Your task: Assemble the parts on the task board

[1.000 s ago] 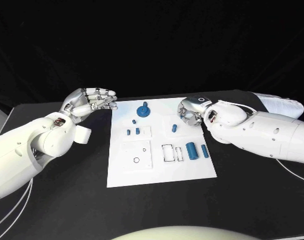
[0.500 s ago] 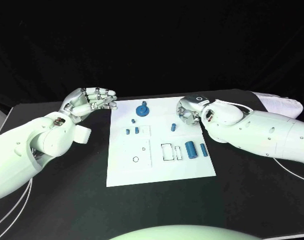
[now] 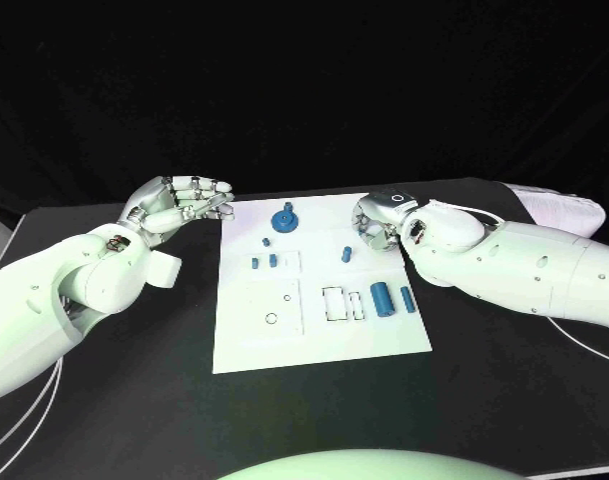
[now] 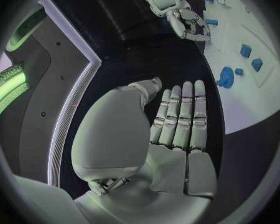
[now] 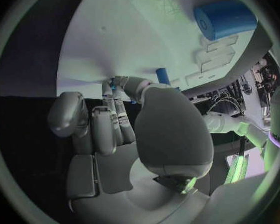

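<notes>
Over the last second the right hand has held still at the board's far right edge, fingers curled beside a small blue part; whether they pinch anything cannot be told. The left hand stays off the far left corner, fingers together, empty, so assembly appears barely advanced.

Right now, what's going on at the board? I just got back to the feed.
The right hand is down at the far right part of the white task board, its fingers curled beside a small blue peg; the right wrist view shows a sliver of blue near them. The left hand hovers off the board's far left corner, holding nothing. A large blue cylinder and other blue parts lie loose on the board.
</notes>
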You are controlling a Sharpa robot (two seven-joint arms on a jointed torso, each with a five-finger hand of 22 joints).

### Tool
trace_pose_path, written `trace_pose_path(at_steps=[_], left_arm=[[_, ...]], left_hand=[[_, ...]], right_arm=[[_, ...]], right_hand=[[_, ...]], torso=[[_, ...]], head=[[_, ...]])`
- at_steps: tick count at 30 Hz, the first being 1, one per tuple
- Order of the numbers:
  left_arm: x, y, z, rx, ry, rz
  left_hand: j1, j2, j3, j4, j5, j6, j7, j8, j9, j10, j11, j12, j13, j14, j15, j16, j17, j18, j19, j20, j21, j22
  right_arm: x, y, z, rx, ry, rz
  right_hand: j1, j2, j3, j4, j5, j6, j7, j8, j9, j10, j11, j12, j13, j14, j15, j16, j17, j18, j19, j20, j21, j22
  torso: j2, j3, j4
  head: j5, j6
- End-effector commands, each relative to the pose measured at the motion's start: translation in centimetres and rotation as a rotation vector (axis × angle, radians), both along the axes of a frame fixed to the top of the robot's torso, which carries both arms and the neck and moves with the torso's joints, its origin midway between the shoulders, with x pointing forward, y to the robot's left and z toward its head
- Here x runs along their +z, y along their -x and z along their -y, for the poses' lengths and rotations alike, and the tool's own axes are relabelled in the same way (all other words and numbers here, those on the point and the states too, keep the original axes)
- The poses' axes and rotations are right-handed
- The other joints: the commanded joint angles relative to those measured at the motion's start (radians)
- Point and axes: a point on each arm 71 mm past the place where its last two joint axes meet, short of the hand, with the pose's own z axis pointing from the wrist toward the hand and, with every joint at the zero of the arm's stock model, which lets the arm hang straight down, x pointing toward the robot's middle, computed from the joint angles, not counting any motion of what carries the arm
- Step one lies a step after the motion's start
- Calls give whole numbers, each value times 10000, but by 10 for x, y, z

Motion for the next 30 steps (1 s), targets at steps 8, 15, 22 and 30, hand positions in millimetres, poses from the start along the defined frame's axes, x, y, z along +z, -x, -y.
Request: trace_pose_path(at_steps=[8, 15, 22, 30], left_arm=[[0, 1, 0, -3, -113, 18], [-1, 1, 0, 13, -154, 15], [-2, 1, -1, 23, -173, -1], [-3, 0, -2, 48, -209, -41]], left_hand=[[108, -13, -67, 9, -1, -1, 67, -55, -16, 11, 69, -43, 16, 46, 51, -60, 27, 101, 66, 23, -60, -26], [108, -13, -67, 9, -1, -1, 67, -55, -16, 11, 69, -43, 16, 46, 51, -60, 27, 101, 66, 23, -60, -26], [108, -13, -67, 9, -1, -1, 67, -55, -16, 11, 69, -43, 16, 46, 51, -60, 27, 101, 66, 23, -60, -26], [115, -6, -70, 12, -2, -1, 70, -60, -21, 10, 72, -51, 18, 46, 54, -76, 40, 102, 72, 25, -77, -37]], right_arm=[[-9, 6, -2, -203, -48, 401], [-6, 8, -2, -285, -465, 784], [-3, 9, 0, -408, -844, 949], [0, 11, 3, -601, -1358, 822]], right_hand=[[269, 387, 326, -279, 60, 517, -181, 234, 179, 911, -218, 115, 72, 402, -162, 15, 84, -19, 131, -157, 432, 389], [269, 444, 361, -319, 15, 562, -212, 265, 213, 1035, -254, 115, 80, 417, -190, 31, 100, -49, 183, -184, 581, 520], [262, 453, 367, -333, -1, 580, -221, 277, 226, 1074, -265, 112, 82, 423, -199, 40, 111, -64, 205, -194, 650, 581], [257, 454, 369, -344, -4, 593, -227, 286, 235, 1101, -272, 110, 83, 430, -206, 51, 126, -74, 222, -199, 700, 624]], torso=[[4, 7, 12], [7, 10, 7], [5, 7, 2], [0, 0, 4]], head=[[-15, 17], [-11, 23], [-8, 19], [-8, 30]])
